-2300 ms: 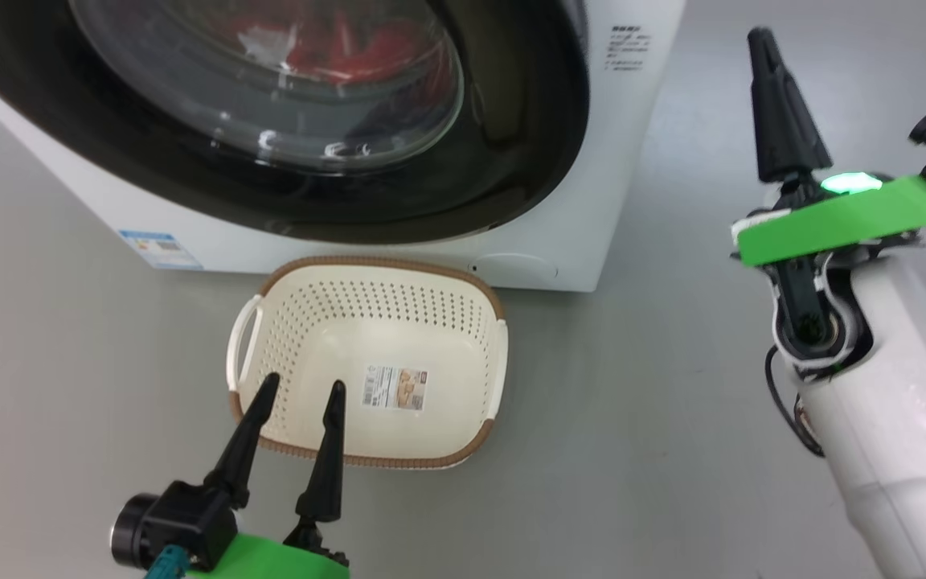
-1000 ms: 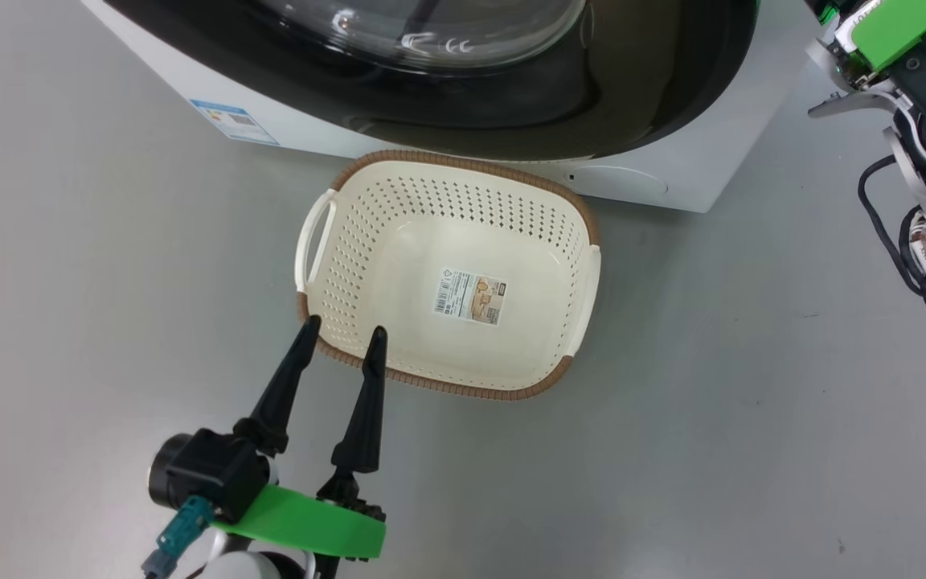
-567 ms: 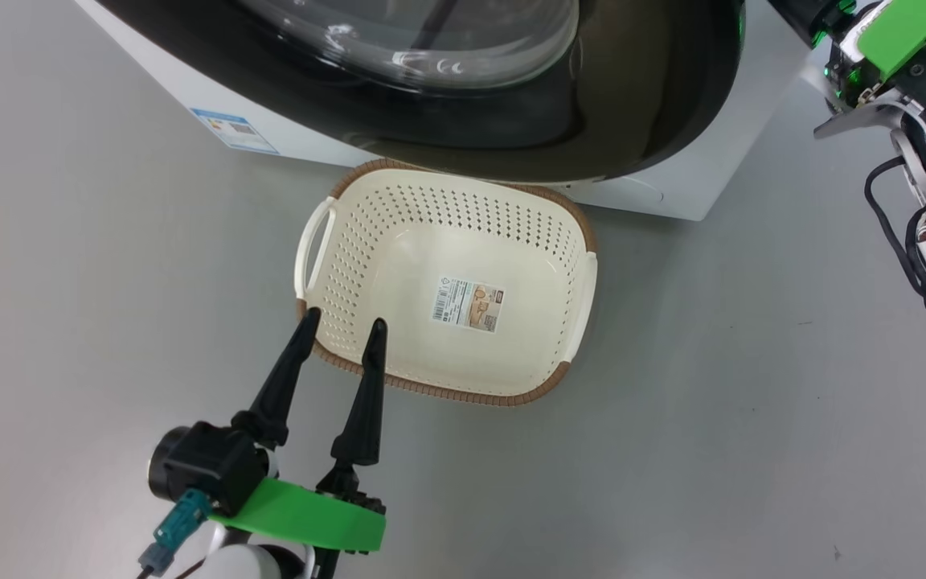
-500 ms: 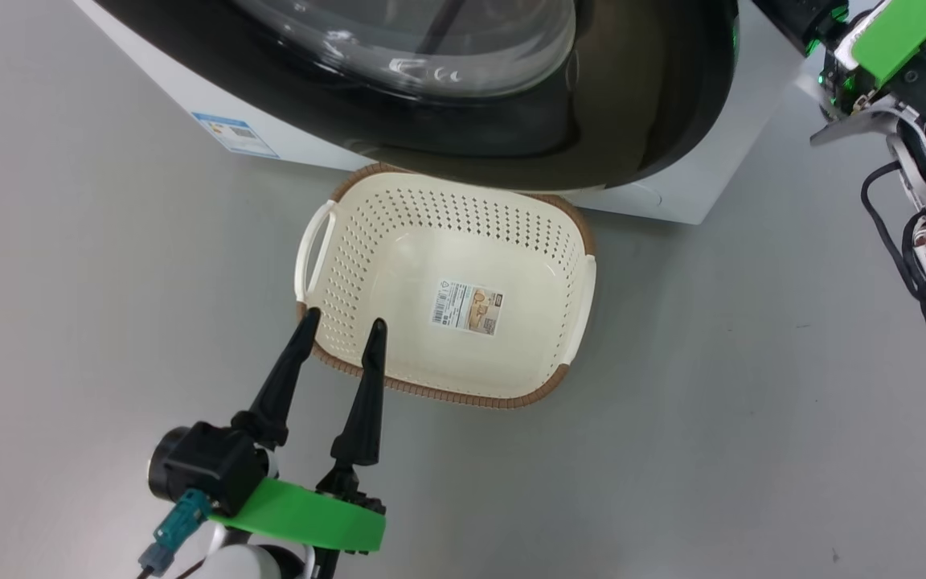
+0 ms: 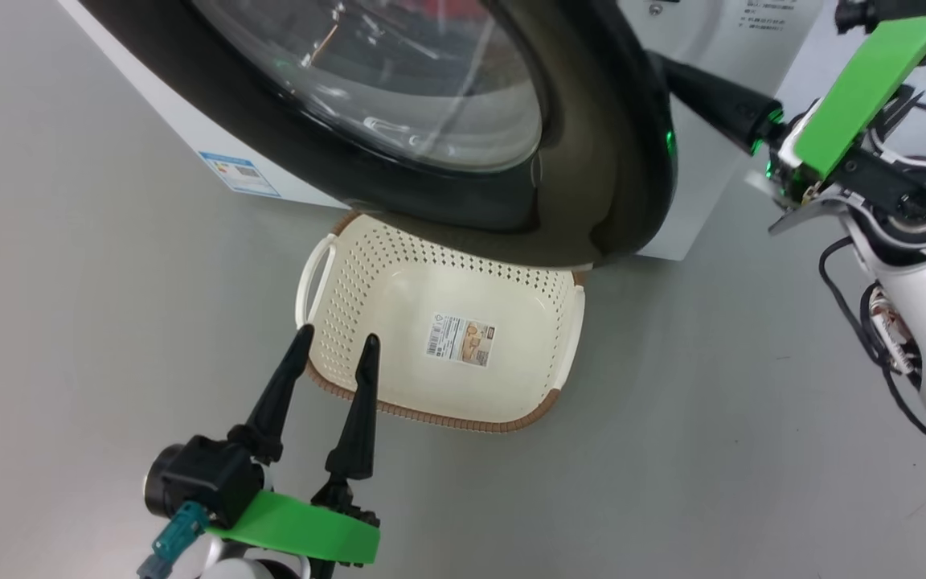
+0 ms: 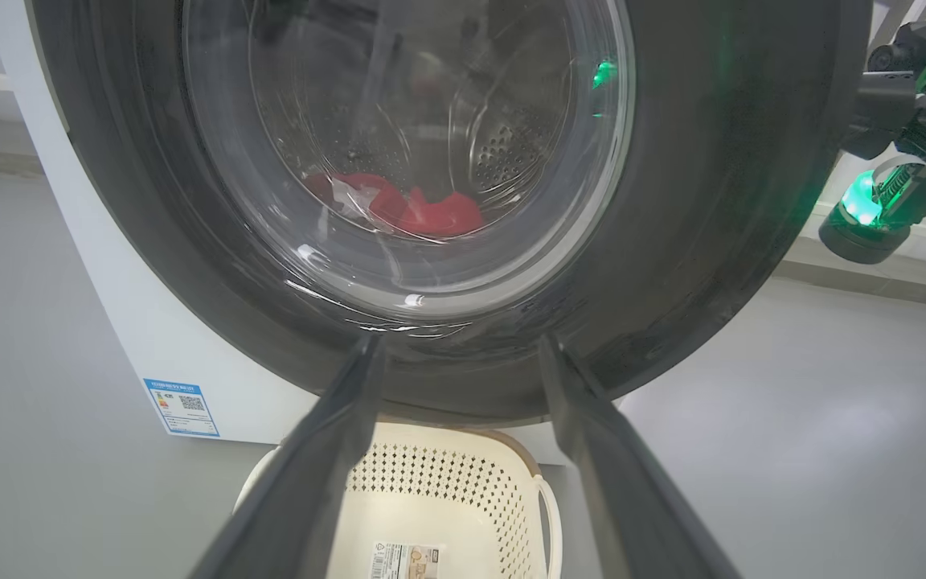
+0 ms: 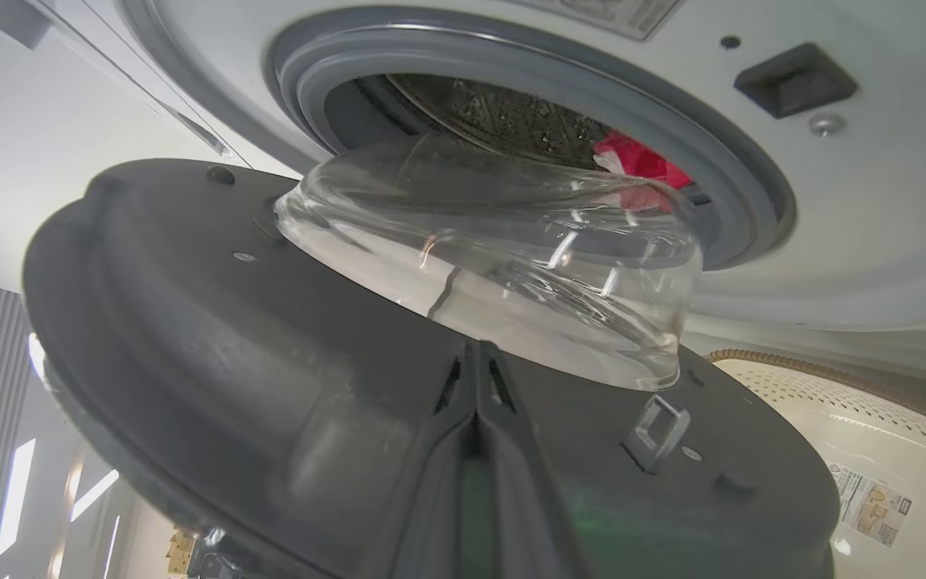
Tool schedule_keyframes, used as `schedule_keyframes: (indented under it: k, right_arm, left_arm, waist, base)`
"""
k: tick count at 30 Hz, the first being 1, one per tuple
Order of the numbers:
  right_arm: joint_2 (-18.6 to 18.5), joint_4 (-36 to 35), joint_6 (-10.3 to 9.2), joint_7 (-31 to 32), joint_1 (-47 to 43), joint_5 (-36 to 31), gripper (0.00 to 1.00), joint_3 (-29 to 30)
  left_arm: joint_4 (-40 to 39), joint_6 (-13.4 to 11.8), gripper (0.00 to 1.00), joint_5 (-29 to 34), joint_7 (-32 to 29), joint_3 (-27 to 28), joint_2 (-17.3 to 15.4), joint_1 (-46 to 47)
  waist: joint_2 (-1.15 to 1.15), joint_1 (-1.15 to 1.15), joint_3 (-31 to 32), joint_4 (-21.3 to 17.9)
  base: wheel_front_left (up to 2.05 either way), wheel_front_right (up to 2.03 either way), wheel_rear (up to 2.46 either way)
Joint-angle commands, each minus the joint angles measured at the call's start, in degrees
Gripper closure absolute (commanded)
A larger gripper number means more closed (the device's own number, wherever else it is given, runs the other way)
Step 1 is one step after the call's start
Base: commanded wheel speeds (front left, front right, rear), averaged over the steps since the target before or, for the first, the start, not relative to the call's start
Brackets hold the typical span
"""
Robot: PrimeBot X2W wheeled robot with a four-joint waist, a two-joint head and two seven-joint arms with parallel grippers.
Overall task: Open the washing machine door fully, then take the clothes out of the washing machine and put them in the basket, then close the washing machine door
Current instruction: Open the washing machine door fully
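Observation:
The washing machine door (image 5: 592, 161), black-rimmed with a clear glass bowl (image 7: 495, 265), stands partly open and hangs over the far end of the basket (image 5: 350, 281). My right gripper (image 5: 672, 71) reaches behind the door's free edge. Its fingers are shut together, and in the right wrist view the right gripper (image 7: 475, 347) rests against the door's grey inner face (image 7: 230, 362). Red clothes (image 7: 640, 161) lie in the drum of the white washing machine (image 5: 712, 185); the same clothes (image 6: 423, 209) show through the glass. My left gripper (image 5: 334, 342) stands open by the basket's near left rim, holding nothing.
The cream basket (image 6: 431, 498) sits on the grey floor right in front of the machine, with a paper label (image 5: 461, 339) inside it. A blue sticker (image 5: 239, 173) marks the machine's lower left front. Bare floor lies to the left and right of the basket.
The door has swung out from the machine and now hangs over the basket. My right gripper has come in behind its edge. The head camera has shifted; the left gripper keeps its place.

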State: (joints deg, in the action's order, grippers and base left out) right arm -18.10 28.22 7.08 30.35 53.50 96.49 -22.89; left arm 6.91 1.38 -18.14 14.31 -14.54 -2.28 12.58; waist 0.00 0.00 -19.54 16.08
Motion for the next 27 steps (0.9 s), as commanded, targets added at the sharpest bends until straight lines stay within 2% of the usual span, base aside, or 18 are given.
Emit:
schedule_keyframes:
  k: [1,21,27]
  right_arm:
    - [1.6,-2.3,0.41,0.8,-1.6,0.1,1.00,-0.7]
    - [4.1,-7.3,0.41,6.5,-9.6,0.0,1.00,-1.8]
    - [4.8,-7.9,0.41,6.4,-10.6,-0.9,1.00,-1.4]
  left_arm:
    - [-1.2,-0.2,0.00,0.5,0.7,2.2,-0.6,-0.5]
    - [-1.4,-0.2,0.00,0.8,0.7,2.7,-0.6,-2.6]
    - [-1.6,-0.3,0.00,0.8,0.7,2.7,-0.6,-2.8]
  waist:
    - [0.00,0.00,0.6,-0.2]
    - [0.00,0.00,3.8,0.1]
    - [0.00,0.00,4.1,0.1]
  base:
    - [0.00,0.00,0.00]
    - [0.00,0.00,0.00]
    - [0.00,0.00,0.00]
